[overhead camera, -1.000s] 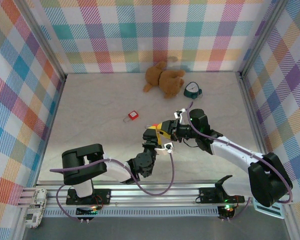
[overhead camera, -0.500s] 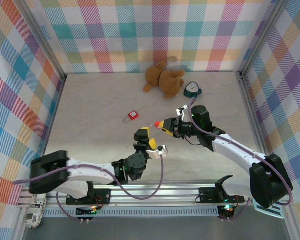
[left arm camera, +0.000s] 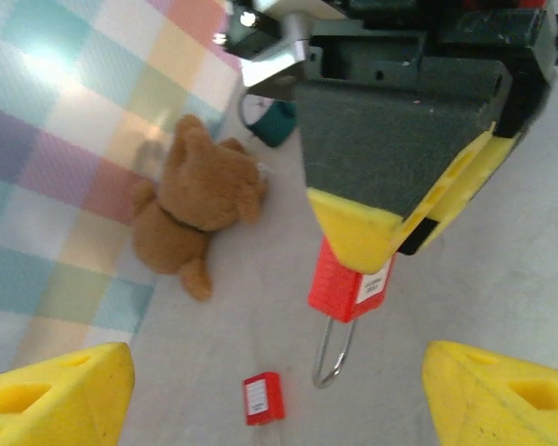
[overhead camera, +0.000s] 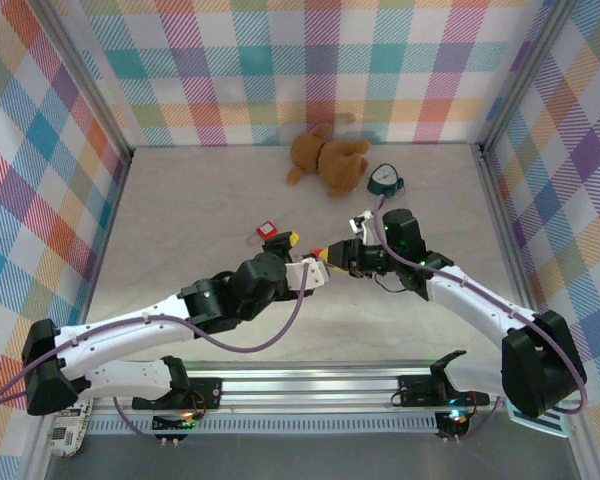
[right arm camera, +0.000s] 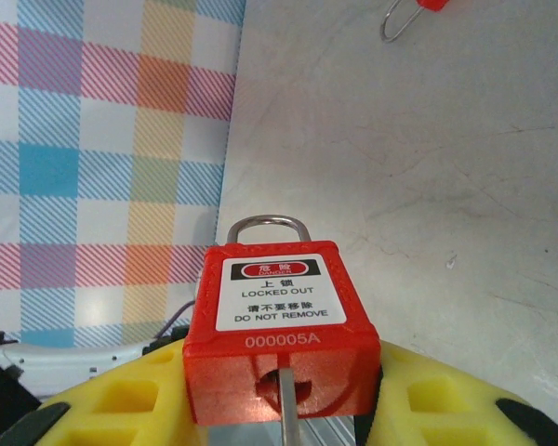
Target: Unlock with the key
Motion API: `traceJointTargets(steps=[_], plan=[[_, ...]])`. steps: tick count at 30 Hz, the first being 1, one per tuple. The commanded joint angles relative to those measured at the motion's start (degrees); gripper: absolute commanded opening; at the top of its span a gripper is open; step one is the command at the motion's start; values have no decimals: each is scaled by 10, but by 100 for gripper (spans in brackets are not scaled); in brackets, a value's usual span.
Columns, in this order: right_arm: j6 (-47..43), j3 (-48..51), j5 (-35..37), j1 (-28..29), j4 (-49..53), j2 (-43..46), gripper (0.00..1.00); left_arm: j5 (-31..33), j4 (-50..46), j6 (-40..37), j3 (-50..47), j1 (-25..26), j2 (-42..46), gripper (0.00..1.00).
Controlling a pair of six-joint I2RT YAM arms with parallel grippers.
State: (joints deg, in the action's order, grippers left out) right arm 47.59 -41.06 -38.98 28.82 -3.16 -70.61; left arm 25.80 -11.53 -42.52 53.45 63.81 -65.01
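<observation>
Because your right tool (overhead camera: 330, 253) is clamped on the red padlock (right arm camera: 281, 321), the key (right arm camera: 286, 413) sits in its keyhole; your left tool (left arm camera: 279, 395), fingers apart, faces the padlock, likely to turn it.

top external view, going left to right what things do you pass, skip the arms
white device at the lower left corner → loose red padlock on the table → teddy bear → teal object
</observation>
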Motion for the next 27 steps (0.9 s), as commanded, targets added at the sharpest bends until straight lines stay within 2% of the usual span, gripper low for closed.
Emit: traceJointTargets(steps=[1,4,9,19,24,27], plan=[[-39,-19,-35,-1,17,32,30,-79,-88,20,32,-8,-30,80],[-49,-20,-52,-1,30,46,30,-113,-76,17,34,-24,-48,78],[-54,-14,-70,-1,41,64,30,-133,-54,13,33,-44,-65,70],[-57,-14,-83,7,45,56,29,-137,-2,16,11,-59,-53,60],[-53,-19,-88,15,36,50,29,-140,2,18,5,-61,-59,38],[-53,-21,-87,18,34,49,29,-148,2,26,6,-61,-63,33]])
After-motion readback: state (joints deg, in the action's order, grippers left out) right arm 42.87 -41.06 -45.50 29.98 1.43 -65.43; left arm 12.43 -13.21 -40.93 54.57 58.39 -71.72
